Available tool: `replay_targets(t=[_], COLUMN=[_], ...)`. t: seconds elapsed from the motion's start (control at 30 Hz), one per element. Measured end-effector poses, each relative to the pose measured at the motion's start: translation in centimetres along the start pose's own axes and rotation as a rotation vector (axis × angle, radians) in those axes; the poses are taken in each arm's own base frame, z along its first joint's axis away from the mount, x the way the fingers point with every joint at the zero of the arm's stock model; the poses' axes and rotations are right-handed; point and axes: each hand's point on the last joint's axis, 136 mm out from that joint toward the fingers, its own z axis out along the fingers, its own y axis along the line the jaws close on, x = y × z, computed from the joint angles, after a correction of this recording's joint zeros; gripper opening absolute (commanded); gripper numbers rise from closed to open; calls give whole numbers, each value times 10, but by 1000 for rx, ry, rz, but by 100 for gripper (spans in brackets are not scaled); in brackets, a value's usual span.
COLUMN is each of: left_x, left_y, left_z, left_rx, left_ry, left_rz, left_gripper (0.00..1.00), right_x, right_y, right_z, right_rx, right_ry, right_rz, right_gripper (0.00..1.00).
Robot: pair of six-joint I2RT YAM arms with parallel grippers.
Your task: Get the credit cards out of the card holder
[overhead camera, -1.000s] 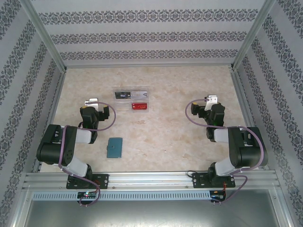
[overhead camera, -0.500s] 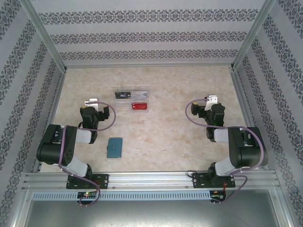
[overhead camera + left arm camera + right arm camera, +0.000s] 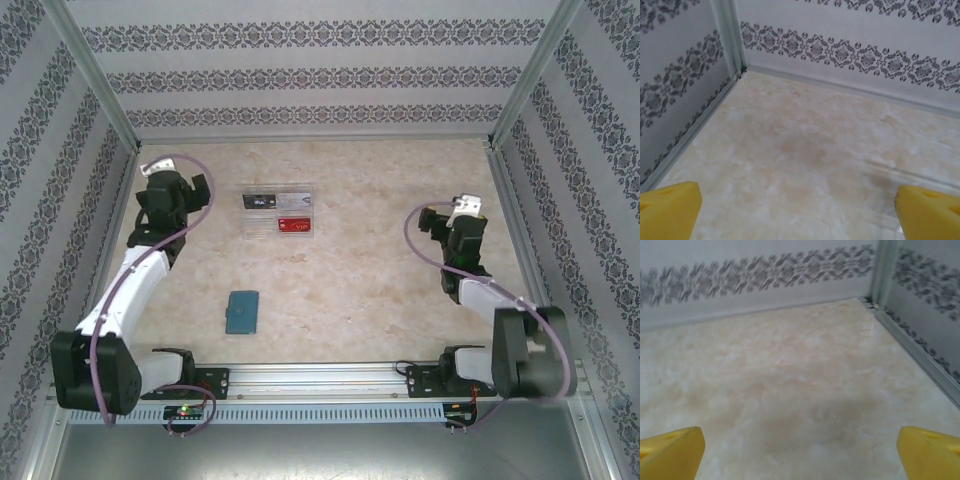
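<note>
The card holder [image 3: 242, 311], a small teal-blue folder, lies shut and flat on the marble tabletop near the front, left of centre. Its credit cards are hidden inside. My left gripper [image 3: 163, 182] is stretched far out to the back left, well away from the holder. In the left wrist view the left gripper [image 3: 797, 212] is open, its yellow fingertips [image 3: 670, 207] wide apart over bare table. My right gripper [image 3: 457, 218] hovers at the right side. In the right wrist view the right gripper [image 3: 800, 452] is open too, with bare marble between its yellow fingertips [image 3: 927, 452].
A clear plastic tray [image 3: 279, 213] with black, silver and red cards sits at the back centre. Patterned walls with metal posts close in the table on the left [image 3: 730, 35], the right [image 3: 885, 265] and the back. A metal rail [image 3: 320, 378] runs along the front.
The left arm has unfolded and its gripper has risen. The right arm has shifted, its gripper a little right and higher. The card holder has not moved.
</note>
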Motion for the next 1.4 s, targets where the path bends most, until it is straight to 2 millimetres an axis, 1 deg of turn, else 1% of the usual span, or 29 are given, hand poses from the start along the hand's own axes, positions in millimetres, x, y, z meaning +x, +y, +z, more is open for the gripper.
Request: replay_targets(t=[0.07,0.1,0.13,0.2,0.27,0.33,0.37,0.43,0.5,0.57,0.6,0.7,0.77,0.83,0.93,1.0,1.17,1.4], left_x=[-3,1,7,27,48,70,80,102,125,149,160,196,216,236,256,263,276,291], left_y=[2,2,2,1,0,0,0,-1,-6,-15,-21,-38,-48,-54,-52,-48,-45,-48], left_z=[-13,-19,-23,-33,-42,-52,-57,-66,-75,-85,-90,-111,-123,-133,-138,-138,-134,-136], left_rx=[3,11,24,50,75,92,99,111,126,149,162,189,196,189,152,126,79,72], left_ry=[46,77,108,192,266,344,380,453,525,598,632,735,789,842,891,907,946,985], left_rz=[-31,-43,-53,-73,-94,-121,-133,-158,-168,-166,-158,-102,-42,22,83,103,145,208], left_gripper=[100,100,99,95,91,87,87,86,83,80,79,73,71,61,50,47,47,44], right_x=[-25,-38,-46,-58,-60,-59,-58,-59,-59,-53,-47,-22,-7,3,11,11,12,16], right_y=[-3,-6,-7,-6,1,14,22,44,66,87,98,123,140,155,167,172,181,179], right_z=[-7,-12,-15,-22,-26,-27,-29,-35,-43,-52,-57,-73,-85,-98,-108,-111,-115,-116], right_rx=[16,17,14,-9,-48,-91,-110,-168,-231,-287,-314,-369,-400,-434,-455,-457,-458,-439], right_ry=[-42,-62,-74,-83,-49,14,44,107,159,213,246,342,390,421,439,439,444,447], right_rz=[90,145,184,264,317,347,354,348,336,320,306,249,200,154,107,87,54,27], right_gripper=[98,98,98,98,98,98,98,98,98,98,98,98,98,98,98,98,98,98])
